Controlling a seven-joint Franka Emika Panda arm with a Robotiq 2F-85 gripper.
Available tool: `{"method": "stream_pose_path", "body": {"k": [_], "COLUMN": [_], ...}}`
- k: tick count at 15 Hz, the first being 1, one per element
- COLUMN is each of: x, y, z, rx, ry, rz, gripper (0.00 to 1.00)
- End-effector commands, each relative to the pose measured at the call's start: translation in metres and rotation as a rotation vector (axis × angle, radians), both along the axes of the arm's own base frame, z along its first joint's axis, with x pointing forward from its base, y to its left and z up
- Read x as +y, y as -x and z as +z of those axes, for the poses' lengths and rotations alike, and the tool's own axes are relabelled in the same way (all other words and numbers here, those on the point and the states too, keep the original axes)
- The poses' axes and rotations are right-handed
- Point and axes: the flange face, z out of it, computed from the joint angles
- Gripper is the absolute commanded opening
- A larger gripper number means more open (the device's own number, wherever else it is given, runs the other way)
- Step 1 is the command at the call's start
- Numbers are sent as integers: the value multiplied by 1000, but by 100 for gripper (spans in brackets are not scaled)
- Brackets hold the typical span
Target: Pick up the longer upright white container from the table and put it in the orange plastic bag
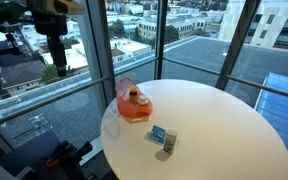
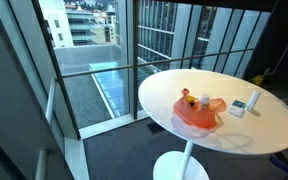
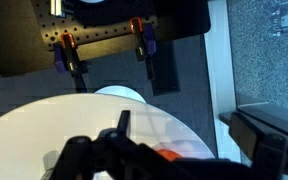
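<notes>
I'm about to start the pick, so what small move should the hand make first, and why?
Probably bring the hand over and down toward the tall white container. The hand hangs high, far from it, while the container stands upright on the table near the orange bag.

One round white table [image 1: 224,120], one orange bag [image 1: 134,108], three small containers [image 1: 158,134].

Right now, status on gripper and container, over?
Gripper high, clear of table; jaws open. White container upright on table, untouched. Small box beside it, orange bag nearby.
</notes>
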Motion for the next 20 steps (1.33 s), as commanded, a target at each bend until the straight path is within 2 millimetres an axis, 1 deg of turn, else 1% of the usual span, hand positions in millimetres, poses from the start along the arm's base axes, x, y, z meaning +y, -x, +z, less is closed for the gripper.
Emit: {"method": "stream_pose_path", "body": {"k": [1,5,8,10,13,16,20], "x": [0,0,-10,-20,-39,-63,-101], "y": [0,0,-9,-16,-30,-47,-72], "z": [0,0,9,15,20,22,16], "rx": [1,1,-10,-24,-44,-71,-85], "ry": [0,0,28,39,56,72,96], "rz": [0,0,-34,-63,-111,-159,-226], "gripper": [100,100,100,100,100,100,100]}}
